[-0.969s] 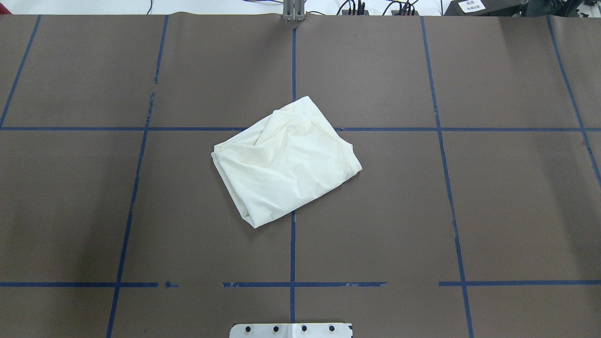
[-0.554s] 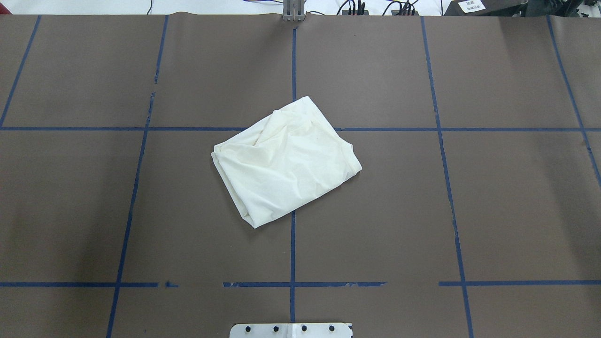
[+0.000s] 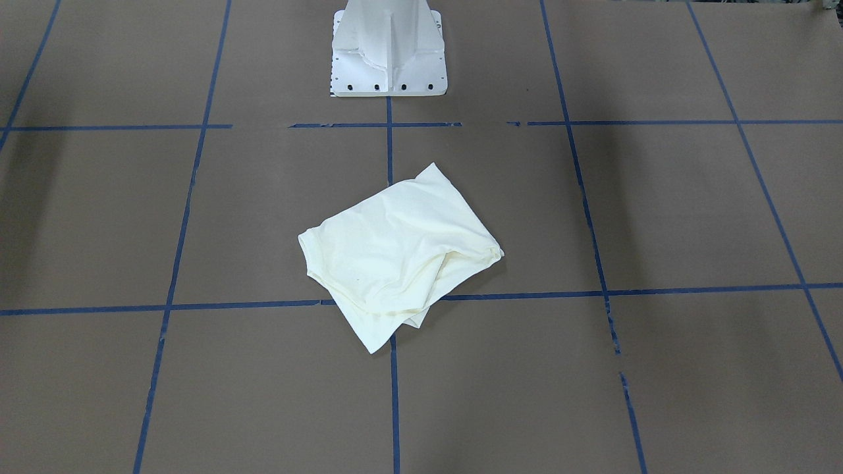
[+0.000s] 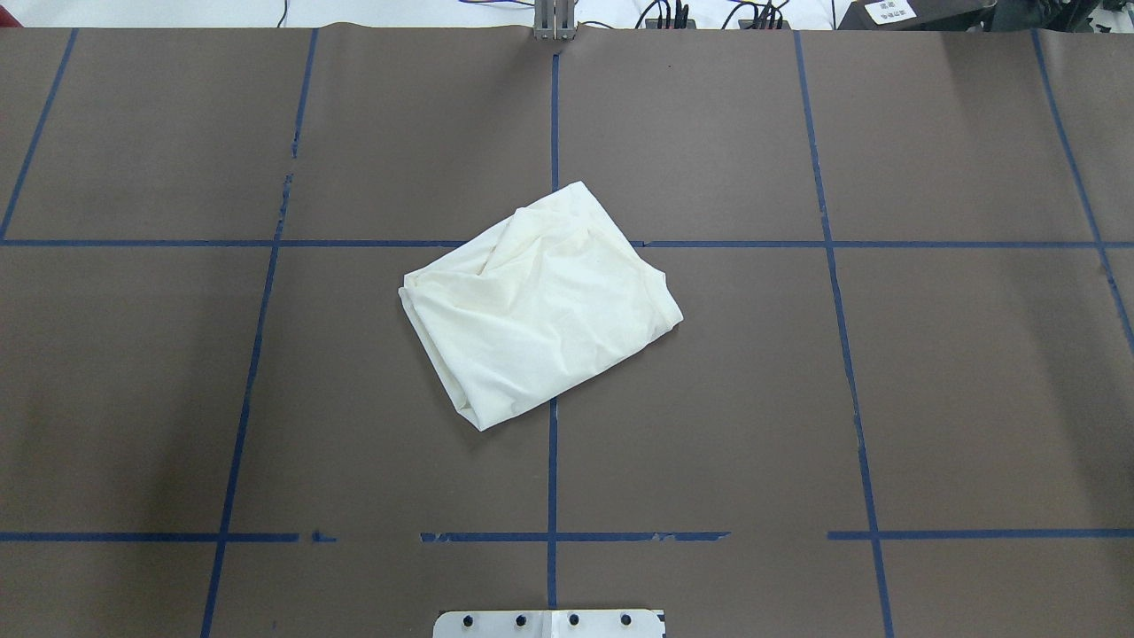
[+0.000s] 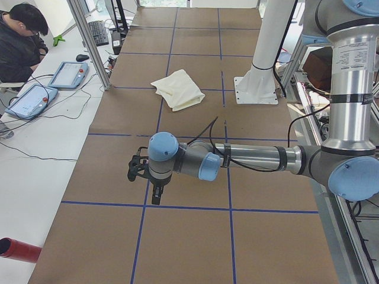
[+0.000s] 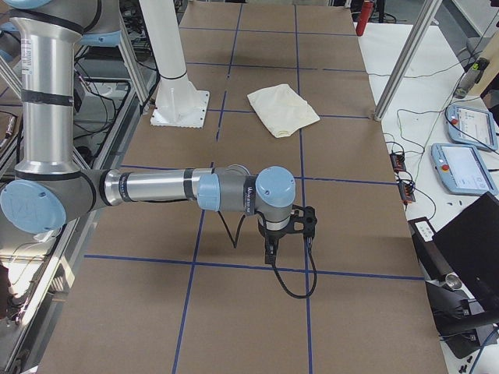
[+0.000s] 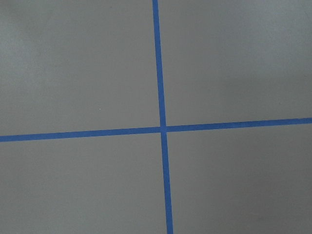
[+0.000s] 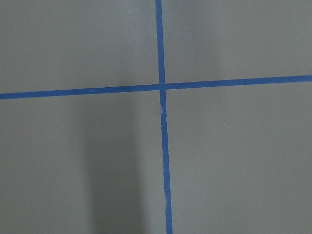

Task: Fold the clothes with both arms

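Note:
The clothes (image 4: 540,306) lie as one folded cream bundle at the middle of the brown table, plain side up, also seen from the front (image 3: 398,253) and from both ends (image 5: 177,89) (image 6: 282,109). No gripper touches them. My left arm reaches out over the table's left end, its gripper (image 5: 155,198) pointing down far from the clothes. The right gripper (image 6: 270,255) hangs the same way over the right end. I cannot tell whether either is open or shut. Both wrist views show only brown table and a blue tape cross.
The white pedestal base (image 3: 388,46) stands at the robot's edge of the table. Blue tape lines (image 4: 552,478) grid the surface. A person (image 5: 18,41) sits at a side table with tablets (image 5: 68,74). The tablets lie beyond the edge across from the robot.

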